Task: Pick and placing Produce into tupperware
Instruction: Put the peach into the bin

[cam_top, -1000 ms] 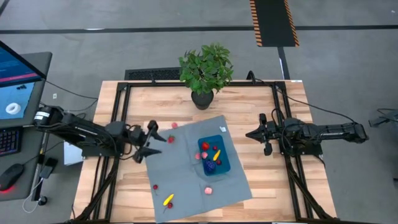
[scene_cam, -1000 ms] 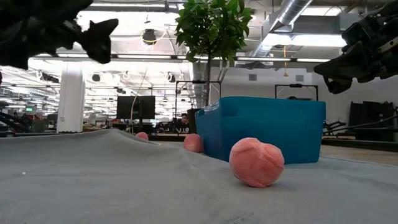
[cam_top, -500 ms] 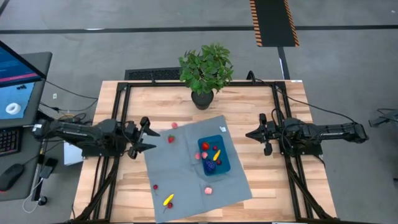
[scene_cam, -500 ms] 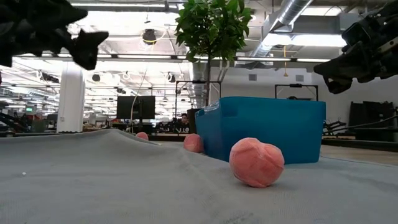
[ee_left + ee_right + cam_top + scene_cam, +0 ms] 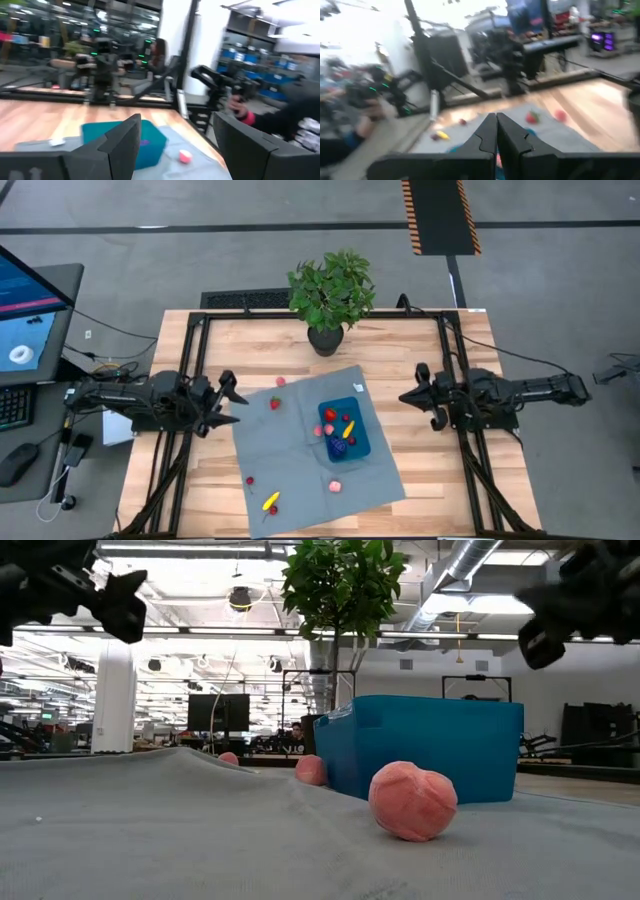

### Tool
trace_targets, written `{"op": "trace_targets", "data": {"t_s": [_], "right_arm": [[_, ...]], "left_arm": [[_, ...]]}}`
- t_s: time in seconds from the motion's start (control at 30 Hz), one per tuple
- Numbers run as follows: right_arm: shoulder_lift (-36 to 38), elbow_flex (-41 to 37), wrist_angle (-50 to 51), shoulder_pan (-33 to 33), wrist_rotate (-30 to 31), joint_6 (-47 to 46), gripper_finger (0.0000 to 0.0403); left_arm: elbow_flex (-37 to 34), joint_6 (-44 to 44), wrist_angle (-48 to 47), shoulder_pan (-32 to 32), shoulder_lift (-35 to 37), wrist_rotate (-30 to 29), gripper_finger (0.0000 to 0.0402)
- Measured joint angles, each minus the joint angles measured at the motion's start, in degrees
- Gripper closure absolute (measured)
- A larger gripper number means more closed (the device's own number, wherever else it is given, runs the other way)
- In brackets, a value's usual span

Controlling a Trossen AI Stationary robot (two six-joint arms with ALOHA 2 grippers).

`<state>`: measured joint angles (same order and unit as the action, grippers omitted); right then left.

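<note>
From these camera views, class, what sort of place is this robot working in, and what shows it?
Probably a robotics lab or workshop: two arms on a framed wooden table, a concrete floor with hazard striping, and a computer monitor alongside.

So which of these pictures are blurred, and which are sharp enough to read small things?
The high view is sharp: the blue container and the toy produce on the grey mat read clearly. The low view is sharp on the pink fruit, but the right hand smears. Both wrist views are motion-blurred throughout; the left hand stands open.

The high view looks down at a slant on the bench (image 5: 300, 345). The low view sits at mat level, close in front of the blue tupperware (image 5: 430, 745). Both wrist views face it too.
</note>
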<state>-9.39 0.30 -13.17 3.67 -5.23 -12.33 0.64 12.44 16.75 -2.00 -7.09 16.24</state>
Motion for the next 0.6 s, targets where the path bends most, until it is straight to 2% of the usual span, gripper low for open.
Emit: {"op": "trace_targets", "data": {"t_s": [0.07, 0.13, 0.33, 0.47, 0.6], "right_arm": [[-0.5, 0.0, -3.8, 2.4, 0.0, -2.1, 0.0369], [-1.5, 0.0, -7.0, 5.1, -0.2, -2.3, 0.0369], [-4.4, 1.0, -9.6, 12.0, 0.2, 3.6, 0.0369], [-10.8, 3.3, -9.8, 15.9, 2.4, 3.8, 0.0369], [-21.2, 7.6, -9.7, 18.8, 6.0, 3.8, 0.0369]], "left_arm": [[0.0, -0.5, 0.1, 0.0, 0.0, 1.5, 0.0165], [0.0, 0.3, -0.2, 0.0, 0.0, 0.5, 0.0165], [0.0, 0.6, -7.1, 0.0, 0.0, -9.9, 0.0165], [0.1, -1.3, -5.3, 0.0, 0.0, -11.0, 0.0165], [1.6, -2.5, -3.9, 0.0, 0.0, -9.6, 0.0165]]}}
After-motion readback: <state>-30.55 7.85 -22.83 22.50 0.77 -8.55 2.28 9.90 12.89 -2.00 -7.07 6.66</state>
